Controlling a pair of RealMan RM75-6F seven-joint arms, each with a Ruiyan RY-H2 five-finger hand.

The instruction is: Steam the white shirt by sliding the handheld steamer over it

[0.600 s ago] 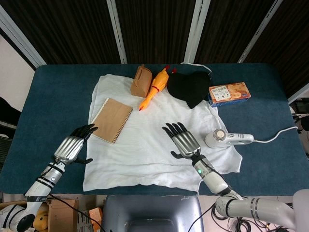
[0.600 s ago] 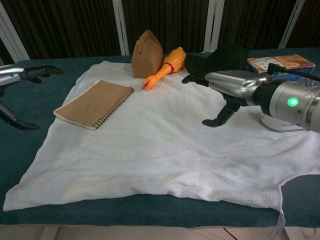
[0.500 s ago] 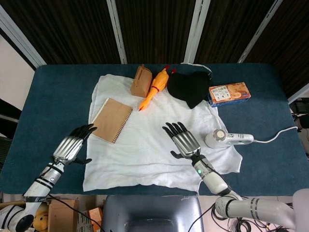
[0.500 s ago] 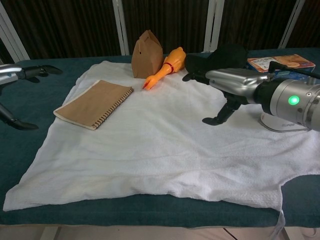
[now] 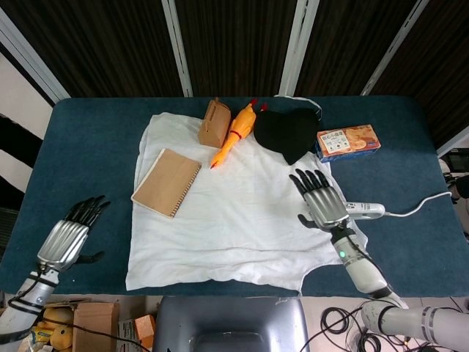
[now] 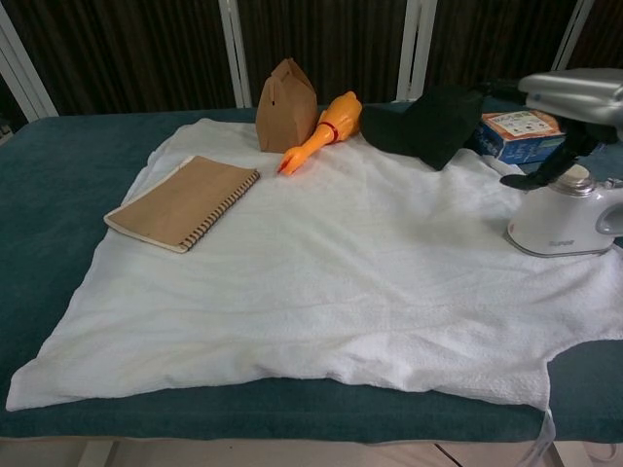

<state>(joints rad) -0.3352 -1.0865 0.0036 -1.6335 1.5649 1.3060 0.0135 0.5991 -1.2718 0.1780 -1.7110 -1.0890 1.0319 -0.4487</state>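
The white shirt [image 5: 234, 213] lies spread flat on the blue table [image 5: 88, 147]; the chest view shows it wide across the front [image 6: 331, 282]. The white handheld steamer [image 5: 366, 210] stands on the shirt's right edge, clear in the chest view [image 6: 565, 216]. My right hand [image 5: 323, 202] hovers over the steamer's head with fingers spread, holding nothing; in the chest view this hand [image 6: 576, 94] sits just above the steamer. My left hand [image 5: 68, 239] is open over the table's front left, off the shirt, and absent from the chest view.
A brown notebook [image 5: 167, 182], a paper bag [image 5: 212, 123], an orange rubber chicken [image 5: 234, 136] and a black cloth [image 5: 286, 133] lie on the shirt's far part. A snack box [image 5: 347, 141] stands behind the steamer. The steamer's cable [image 5: 418, 207] runs off right.
My right hand moved right from the shirt's middle to above the steamer. My left hand drew back toward the front left edge and left the chest view.
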